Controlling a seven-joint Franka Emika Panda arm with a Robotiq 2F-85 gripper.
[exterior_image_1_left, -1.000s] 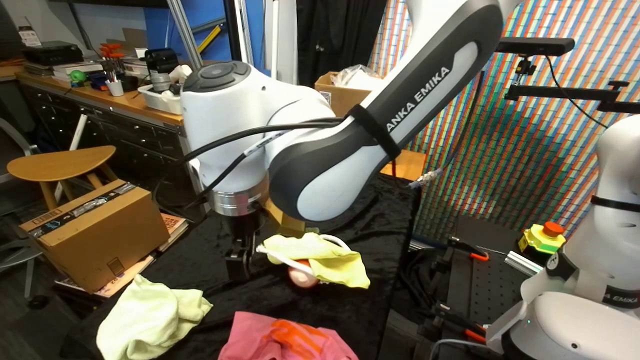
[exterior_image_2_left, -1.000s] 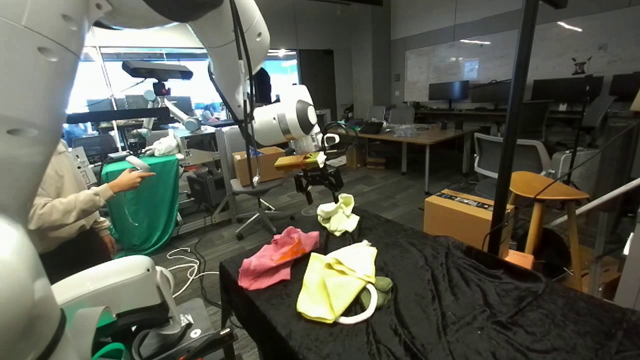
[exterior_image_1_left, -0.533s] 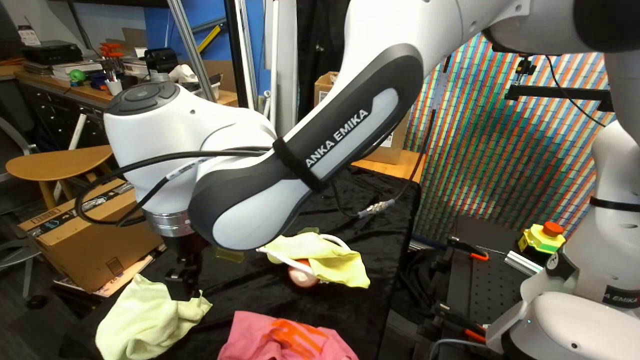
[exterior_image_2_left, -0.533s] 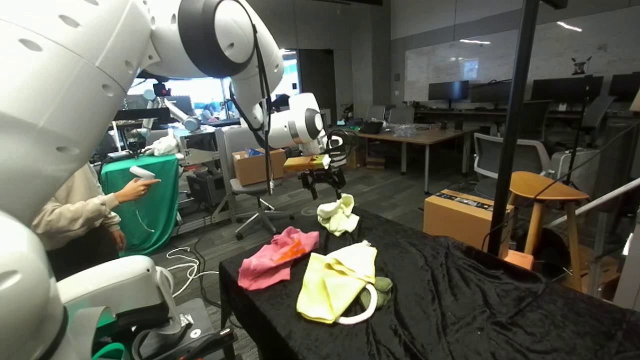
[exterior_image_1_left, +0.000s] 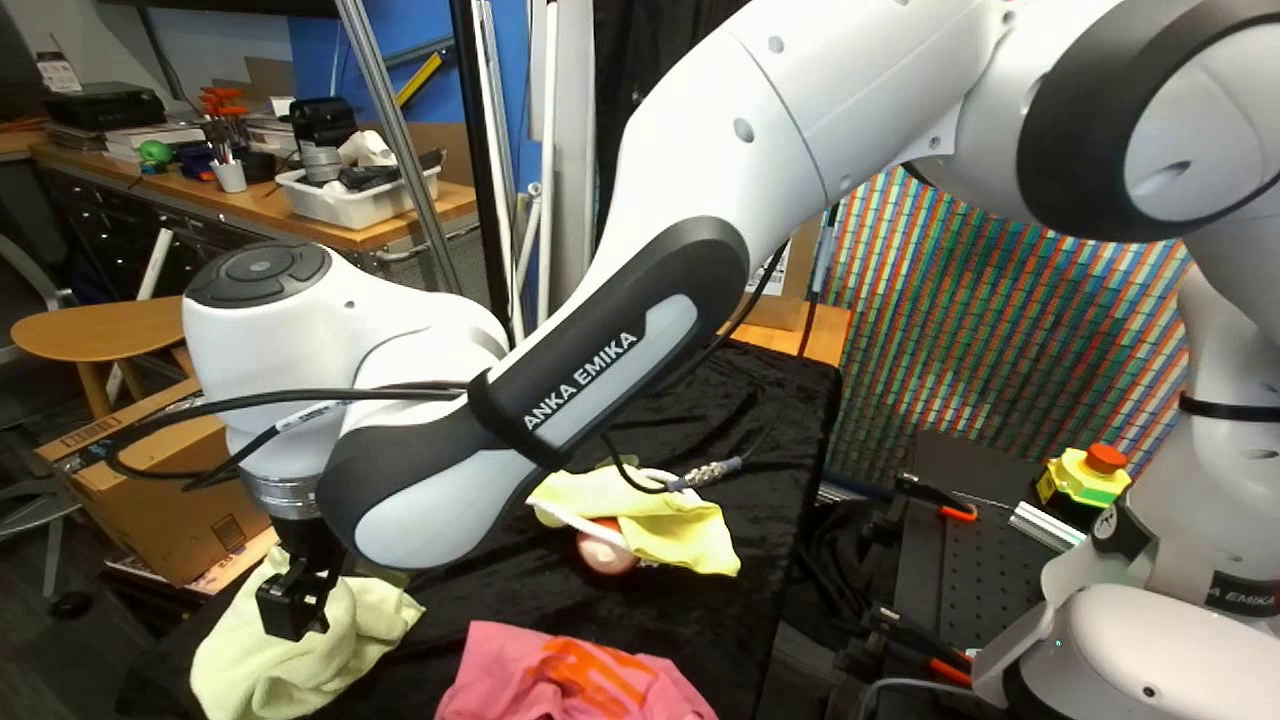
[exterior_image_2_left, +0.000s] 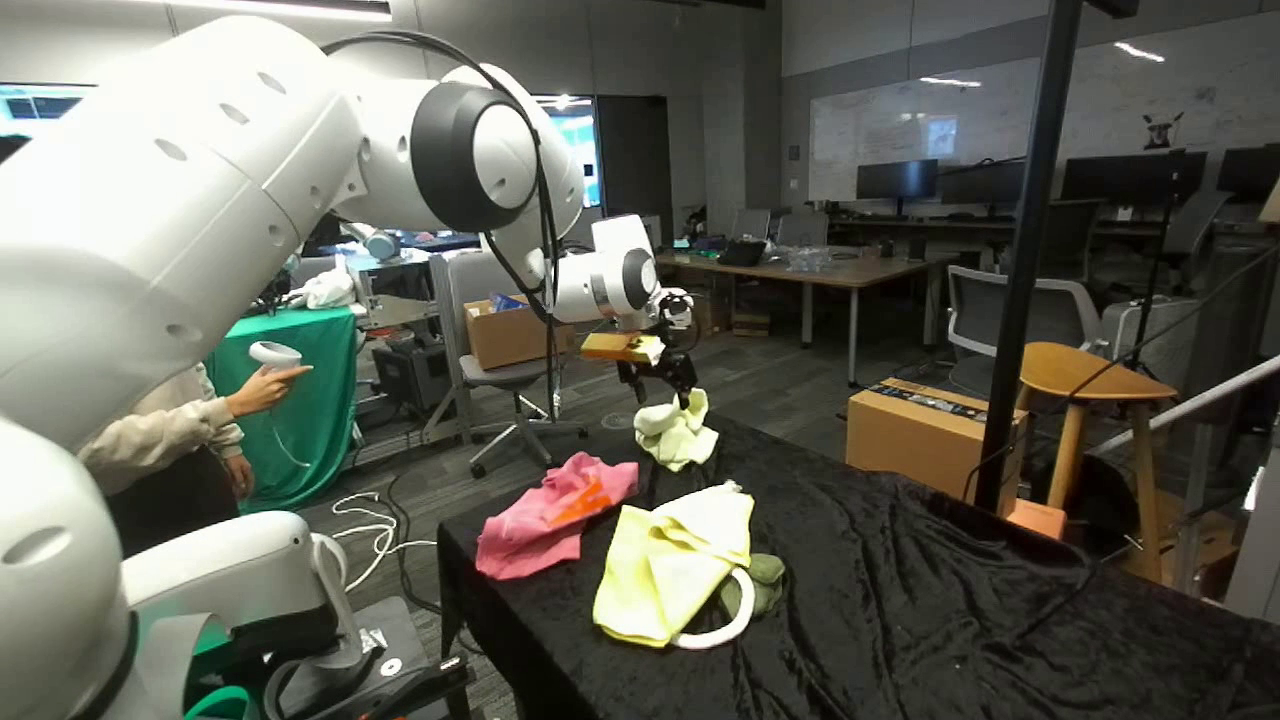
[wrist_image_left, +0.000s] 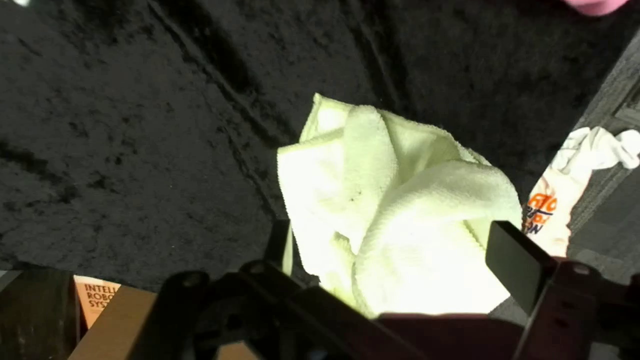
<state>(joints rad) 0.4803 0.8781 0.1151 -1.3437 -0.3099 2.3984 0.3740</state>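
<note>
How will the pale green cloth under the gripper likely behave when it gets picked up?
The pale green cloth would probably hang limp, as it lies in loose, rumpled folds. Its fuzzy surface suggests little slipping. Since several layers overlap, the gripper might pinch only some of them.

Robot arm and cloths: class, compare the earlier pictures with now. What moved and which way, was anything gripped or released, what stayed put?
The arm has moved toward the lower left of an exterior view, bringing its fingers over the pale cloth. Nothing was gripped or released; the fingers stayed open. The pale cloth, yellow cloth and pink cloth lie as before.
</note>
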